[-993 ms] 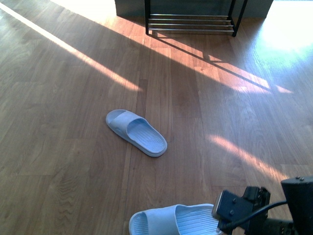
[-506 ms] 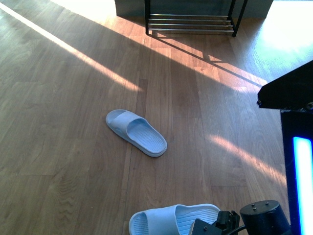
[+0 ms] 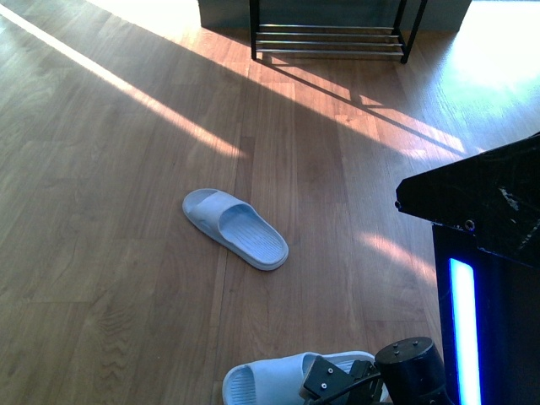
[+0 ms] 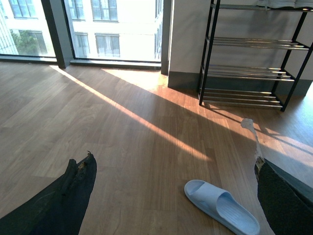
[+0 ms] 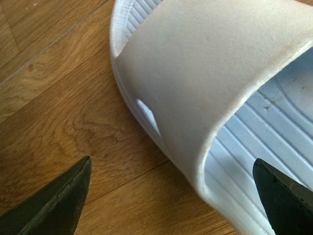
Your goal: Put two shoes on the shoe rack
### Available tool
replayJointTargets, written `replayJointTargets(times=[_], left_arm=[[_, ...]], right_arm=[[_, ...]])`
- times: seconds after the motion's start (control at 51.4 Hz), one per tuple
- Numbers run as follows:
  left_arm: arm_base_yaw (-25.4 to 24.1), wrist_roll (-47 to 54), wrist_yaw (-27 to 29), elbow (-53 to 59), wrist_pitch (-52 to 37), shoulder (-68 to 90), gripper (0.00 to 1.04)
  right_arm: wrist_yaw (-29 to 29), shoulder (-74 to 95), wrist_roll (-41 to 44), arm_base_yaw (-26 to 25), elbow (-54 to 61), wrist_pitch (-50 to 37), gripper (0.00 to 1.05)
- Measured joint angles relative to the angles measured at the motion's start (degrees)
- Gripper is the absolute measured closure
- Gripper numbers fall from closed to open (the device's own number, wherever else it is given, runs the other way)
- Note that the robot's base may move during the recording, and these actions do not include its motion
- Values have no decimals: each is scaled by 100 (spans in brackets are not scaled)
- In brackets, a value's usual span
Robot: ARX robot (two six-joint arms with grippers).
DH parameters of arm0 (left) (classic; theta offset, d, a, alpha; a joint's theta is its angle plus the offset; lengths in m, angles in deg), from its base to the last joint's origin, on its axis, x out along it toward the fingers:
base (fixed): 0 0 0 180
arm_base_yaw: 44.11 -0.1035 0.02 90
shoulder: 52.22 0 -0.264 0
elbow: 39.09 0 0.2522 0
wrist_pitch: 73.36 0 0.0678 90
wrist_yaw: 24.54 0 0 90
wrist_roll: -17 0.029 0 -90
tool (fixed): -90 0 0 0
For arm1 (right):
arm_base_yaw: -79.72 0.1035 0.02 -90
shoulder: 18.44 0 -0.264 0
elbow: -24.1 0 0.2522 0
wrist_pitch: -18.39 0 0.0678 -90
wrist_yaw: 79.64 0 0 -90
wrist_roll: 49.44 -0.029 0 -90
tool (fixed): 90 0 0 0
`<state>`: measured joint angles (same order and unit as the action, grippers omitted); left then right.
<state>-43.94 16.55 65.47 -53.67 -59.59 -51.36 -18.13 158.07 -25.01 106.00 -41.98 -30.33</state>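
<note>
Two pale blue slide sandals are seen on the wooden floor (image 3: 101, 211); both are open-toed with a single broad strap and a ribbed footbed. The far slide (image 3: 236, 229) lies flat in the middle of the floor, set at a slant, well apart from the shoe rack (image 3: 329, 38). The near slide (image 3: 261, 381) lies at the lower edge of the front view, cut off by the frame and partly covered by black parts of the right arm (image 3: 477, 211), on which a blue light strip is lit.

The shoe rack is placed at the far end of the floor, against a wall. It has a black metal frame and thin chrome rods as shelves. No shoe is seen on its lower tiers. In the left wrist view several tiers are shown (image 4: 254, 73), and something pale is glimpsed on the topmost one, but what it is cannot be told.

The right gripper (image 5: 173, 193) is held low over the near slide. Its jaws are spread wide, with the strap of the slide (image 5: 195, 73) lying between them, and nothing is clamped.

The left gripper (image 4: 168, 164) is raised above the floor, with the jaws wide apart and nothing held. One slide (image 4: 222, 208) is seen beyond it, and tall windows (image 4: 105, 24) stand behind. Bands of sunlight are cast across the boards.
</note>
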Motion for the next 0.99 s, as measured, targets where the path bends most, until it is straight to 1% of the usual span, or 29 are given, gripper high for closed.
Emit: replayJointTargets(times=[0.078, 0.097, 0.409, 0.487, 0.545, 0.681, 0.779, 0.876, 0.896, 0.993], left_arm=[[0, 0, 0, 0, 0, 0, 9], [0, 0, 0, 0, 0, 0, 9], [0, 0, 0, 0, 0, 0, 9], [0, 0, 0, 0, 0, 0, 9], [0, 0, 0, 0, 2, 0, 9], [0, 0, 0, 0, 0, 0, 9], [0, 0, 0, 0, 0, 0, 9], [0, 0, 0, 0, 0, 0, 9], [0, 0, 0, 0, 0, 0, 9], [0, 2, 0, 0, 0, 0, 9]], right_arm=[[33, 81, -157, -9, -168, -7, 10], [46, 90, -184, -11, -190, -11, 12], [144, 155, -426, -48, -321, -96, 75], [177, 151, -437, -116, -280, -177, 90], [308, 85, -540, -205, -168, -326, 102], [553, -254, -798, -404, 160, -667, 103], [826, -782, -1047, -647, 463, -955, 103], [1215, -1528, -1309, -973, 822, -1117, 103], [1370, -1805, -1362, -1086, 940, -1108, 103], [1641, -2885, -1596, -1543, 1318, -861, 103]])
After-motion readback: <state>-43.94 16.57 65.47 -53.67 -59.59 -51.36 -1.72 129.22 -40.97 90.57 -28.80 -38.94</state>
